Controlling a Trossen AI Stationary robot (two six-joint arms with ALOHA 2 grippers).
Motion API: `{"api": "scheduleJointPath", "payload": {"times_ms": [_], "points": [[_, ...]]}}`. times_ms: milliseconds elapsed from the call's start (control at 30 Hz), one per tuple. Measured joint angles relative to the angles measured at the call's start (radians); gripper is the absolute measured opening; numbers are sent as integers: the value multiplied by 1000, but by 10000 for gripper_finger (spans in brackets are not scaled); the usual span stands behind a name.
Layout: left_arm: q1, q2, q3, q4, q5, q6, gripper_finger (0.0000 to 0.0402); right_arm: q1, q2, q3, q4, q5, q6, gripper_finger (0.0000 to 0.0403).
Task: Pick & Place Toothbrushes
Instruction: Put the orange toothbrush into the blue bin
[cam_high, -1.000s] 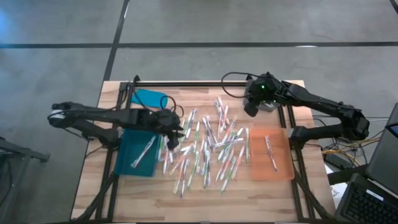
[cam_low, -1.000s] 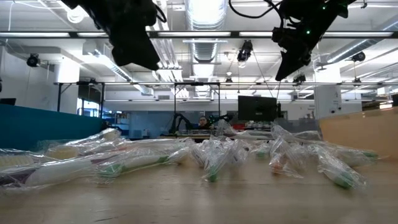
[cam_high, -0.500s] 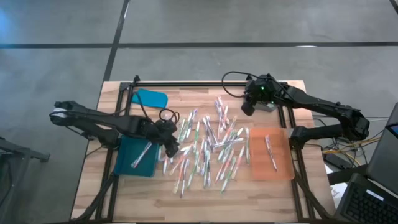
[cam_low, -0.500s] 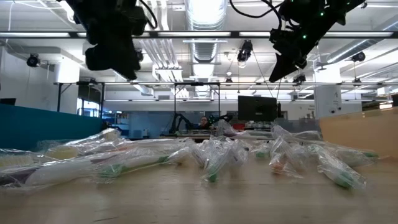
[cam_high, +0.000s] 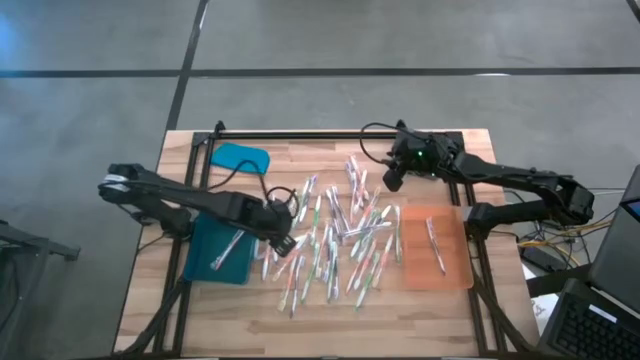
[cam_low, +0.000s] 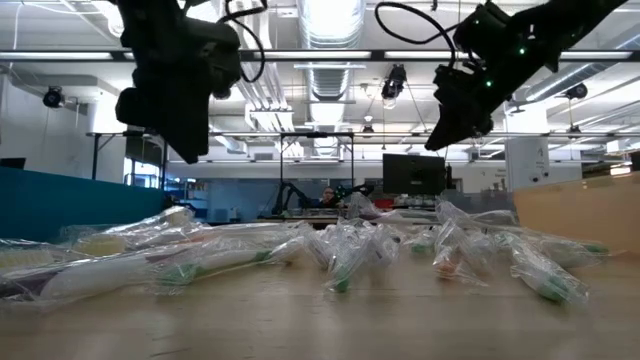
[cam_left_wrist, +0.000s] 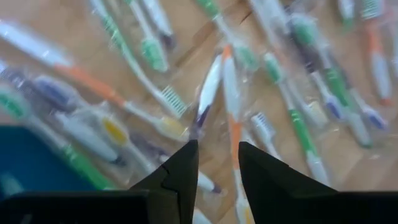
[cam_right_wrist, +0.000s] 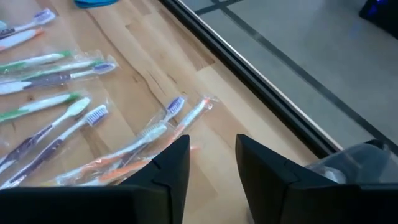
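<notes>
Our left pincer (cam_high: 283, 243) hangs low over the left edge of the heap of thin plastic-wrapped toothbrushes w/ green, orange & purple parts (cam_high: 335, 240), fingers (cam_left_wrist: 180, 168) parted by a narrow gap, nothing between them. Right under that gap lie an orange-necked white brush (cam_left_wrist: 229, 93) & a purple-tipped white brush (cam_left_wrist: 207, 93), touching side by side. Risk 1, in our view: closing here could pinch both, or only crinkly wrapper, so the brush slips out on the lift. The brushes overlap, so 1 pulled out may drag neighbours across the pale wooden bench (cam_high: 400, 305). The dark teal rectangular tray (cam_high: 215, 250) sits just beside this pincer w/ 1 pale brush inside; a clumsy carry may knock its rim.

Our right pincer (cam_high: 394, 178) hovers above the far right of the heap, also narrowly parted & empty, near the black frame rail (cam_right_wrist: 249, 68). Risk 2: a descent there could hit the rail. The translucent orange tray (cam_high: 438, 250) holds 1 brush.

No brand, label or writing is legible to us anywhere.
</notes>
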Motion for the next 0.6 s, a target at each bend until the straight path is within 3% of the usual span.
{"api": "scheduleJointPath", "payload": {"times_ms": [400, 600], "points": [[18, 233, 264, -390, 8, -99, 119, 0, -1, -56, 49, 1, -5, 146], [48, 274, 274, -450, 8, -170, 119, 0, -1, -60, 49, 1, -8, 145]]}}
